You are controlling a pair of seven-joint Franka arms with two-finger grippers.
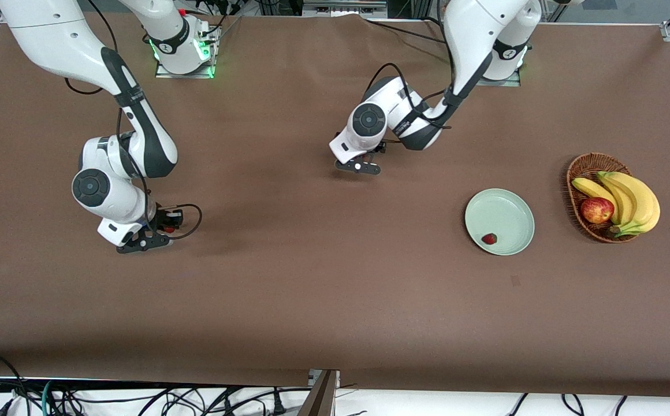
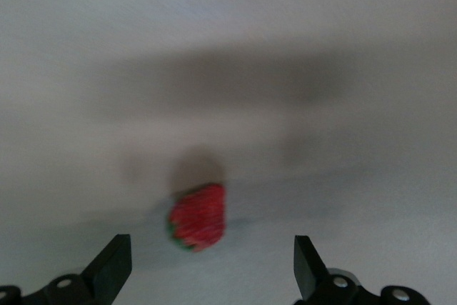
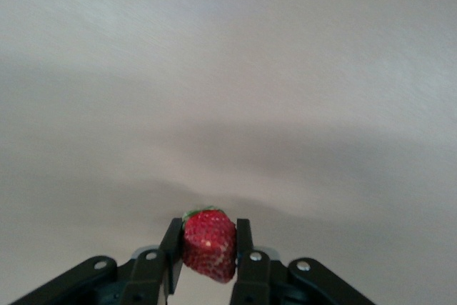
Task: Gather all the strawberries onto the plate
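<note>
The pale green plate (image 1: 513, 203) lies toward the left arm's end of the table, with one strawberry (image 1: 489, 238) in it near the rim closest to the front camera. My right gripper (image 1: 145, 242) is low over the table at the right arm's end and is shut on a second strawberry (image 3: 209, 244). My left gripper (image 1: 358, 167) hangs low over the middle of the table with its jaws wide apart. A third strawberry (image 2: 198, 216) lies on the table just ahead of its fingertips (image 2: 114, 266). This berry is hidden under the hand in the front view.
A brown wicker basket (image 1: 579, 167) with bananas (image 1: 629, 199) and a red apple (image 1: 596, 209) stands beside the plate, closer to the table's end. Cables hang off the table edge closest to the front camera.
</note>
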